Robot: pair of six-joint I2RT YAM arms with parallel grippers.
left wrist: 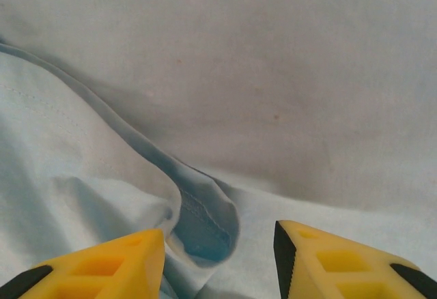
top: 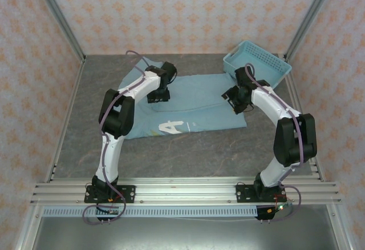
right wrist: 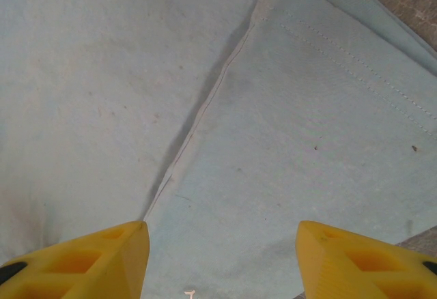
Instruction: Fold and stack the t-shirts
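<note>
Fingers [left wrist: 102,265] of the left gripper [top: 158,97] parted, clasping nothing, poised just above a curled hem fold [left wrist: 205,224] of the t-shirt [top: 199,101], with the left arm reaching over the shirt's far left part. Likewise spread and empty on the right gripper [top: 235,105], fingers [right wrist: 355,261] above a seam [right wrist: 205,108] near the shirt's right edge, arm bent over it. Spread flat on the counter [top: 188,153], the shirt, white print [top: 171,127] at its near edge. Just beyond its far right corner, the basket [top: 256,61]. Finger bases cut off in both wrist views.
</note>
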